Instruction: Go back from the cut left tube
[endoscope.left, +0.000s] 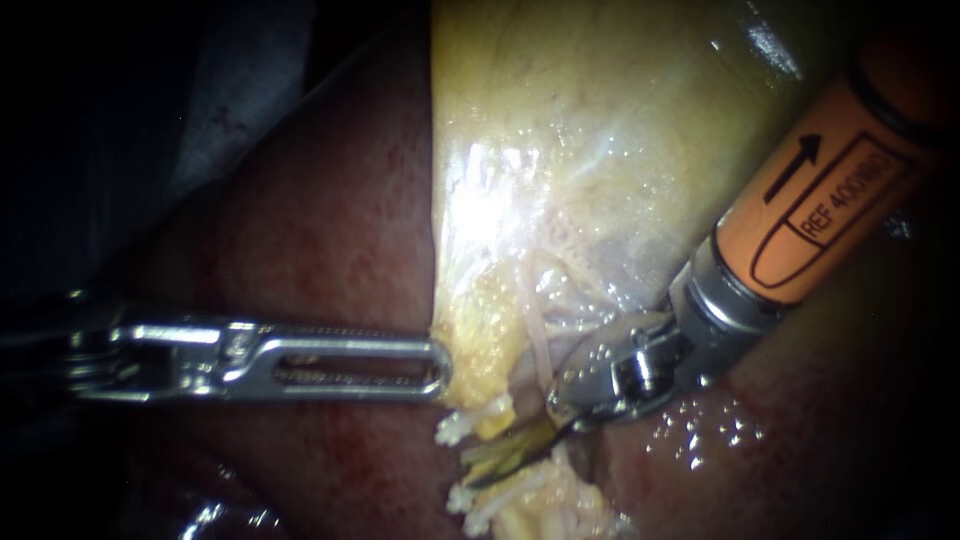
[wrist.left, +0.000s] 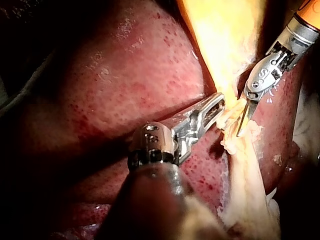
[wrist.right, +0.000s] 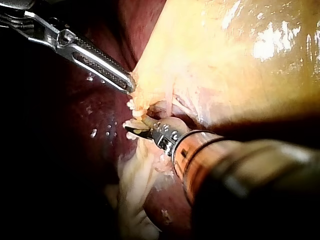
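Tube (endoscope.left: 458, 430) lay cut, frayed ends apart, at the gallbladder's (endoscope.left: 600, 150) near edge | right instrument (endoscope.left: 480, 470) not yet backed off, blades slightly parted, empty, between the ends | left instrument (endoscope.left: 435, 365) clamped the gallbladder edge, left of the cut | withdrawal all left to do, I judged

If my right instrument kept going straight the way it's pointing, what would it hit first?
Most likely the frayed pale tissue below the gallbladder: the right instrument already points into it. The liver lies beyond, though depth is unclear.

Pale yellow gallbladder (endoscope.left: 600, 120) lies against the dark red, glistening liver (endoscope.left: 330, 230).
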